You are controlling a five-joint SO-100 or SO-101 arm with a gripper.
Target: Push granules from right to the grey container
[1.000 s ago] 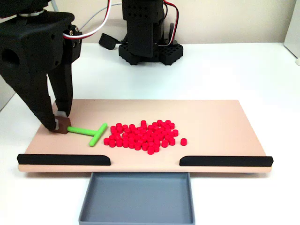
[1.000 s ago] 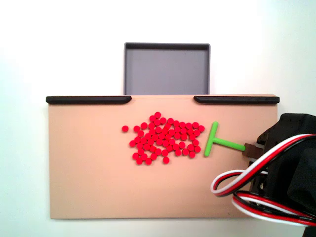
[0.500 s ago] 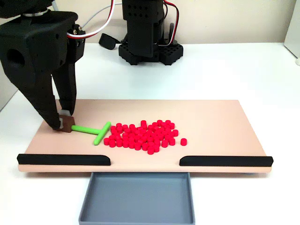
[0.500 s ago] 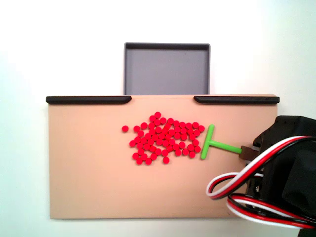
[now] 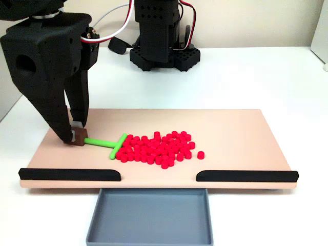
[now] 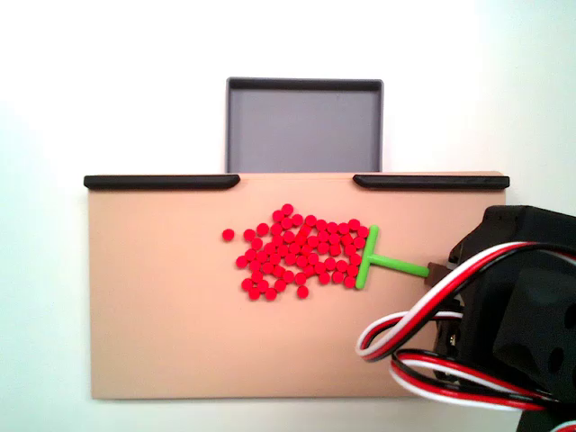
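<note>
Holding the green stick (image 5: 105,143) by its brown end, your gripper (image 5: 76,134) sits clamped near the board's (image 5: 241,128) short edge — crossbar touching the granules (image 5: 158,149) mid-board, the container (image 5: 149,215) sideways off the long edge.

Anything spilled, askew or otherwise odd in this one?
Nothing stands out. All the granules lie in one loose cluster on the tan board, none over its edge, with one bead slightly apart at the cluster's left in the top-down fixed view. The grey container holds none. The gripper holds the green T-shaped stick against the cluster.
</note>
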